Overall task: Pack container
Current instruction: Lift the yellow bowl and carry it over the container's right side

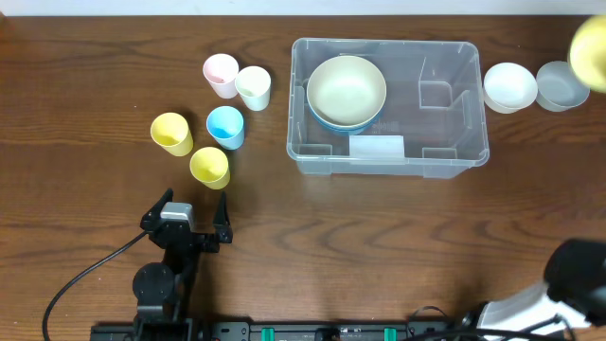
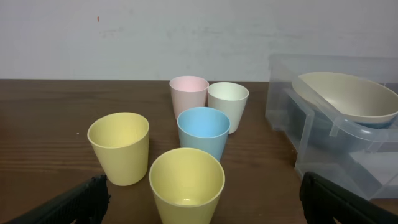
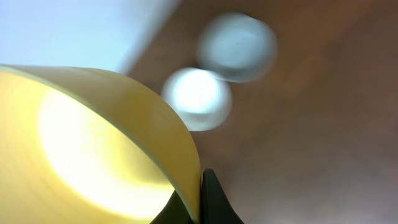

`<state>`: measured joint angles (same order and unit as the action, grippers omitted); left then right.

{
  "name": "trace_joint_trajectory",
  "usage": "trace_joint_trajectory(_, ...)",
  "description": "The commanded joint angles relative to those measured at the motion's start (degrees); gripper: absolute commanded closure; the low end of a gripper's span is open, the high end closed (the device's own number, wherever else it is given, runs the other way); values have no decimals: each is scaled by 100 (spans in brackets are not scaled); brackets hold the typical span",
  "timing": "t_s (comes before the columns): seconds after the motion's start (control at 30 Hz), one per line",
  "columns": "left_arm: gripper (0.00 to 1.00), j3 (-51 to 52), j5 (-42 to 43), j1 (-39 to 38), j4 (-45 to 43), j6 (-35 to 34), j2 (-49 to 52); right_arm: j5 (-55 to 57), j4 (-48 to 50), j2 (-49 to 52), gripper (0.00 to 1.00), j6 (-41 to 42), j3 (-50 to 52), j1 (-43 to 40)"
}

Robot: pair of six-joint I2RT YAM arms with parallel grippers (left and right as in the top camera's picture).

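Black fingers (image 2: 74, 202) of the left claw (image 1: 196, 199) sit at the bottom corners of its wrist view, spread wide apart and touching nothing. Just ahead of them we see a small yellow plastic cup (image 1: 209, 167), with a second yellow cup (image 1: 171, 134) to its left. A blue cup (image 1: 225, 126), a pink cup (image 1: 221, 74) and a cream cup (image 1: 254, 87) stand behind.

Right of the cups lies the large clear rectangular plastic container (image 1: 440, 133), well apart from the left claw. It holds a cream bowl (image 1: 347, 85) nested in a blue bowl (image 2: 379, 122). Just beside its right end rest a white bowl (image 1: 509, 85) and a grey bowl (image 1: 561, 85).

Farthest right, the right claw (image 3: 200, 202) is pinched together on the rim of a round pale yellow plastic bowl (image 3: 93, 143). It holds the yellow bowl up over the table, right of the container.
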<state>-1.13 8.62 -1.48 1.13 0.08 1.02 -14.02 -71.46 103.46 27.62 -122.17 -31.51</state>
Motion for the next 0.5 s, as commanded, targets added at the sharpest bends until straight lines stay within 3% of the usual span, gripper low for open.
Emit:
trace_joint_trajectory(0.0,2,87,122,39,208,76,2,-680,55,-354,99,-254,-105,719)
trace_joint_trajectory(0.23,2,87,122,39,208,76,2,426,7,52,99,-540,-37,2391)
trace_joint_trajectory(0.47,2,87,122,39,208,76,2,824,28,946,99,-319,-37,3016)
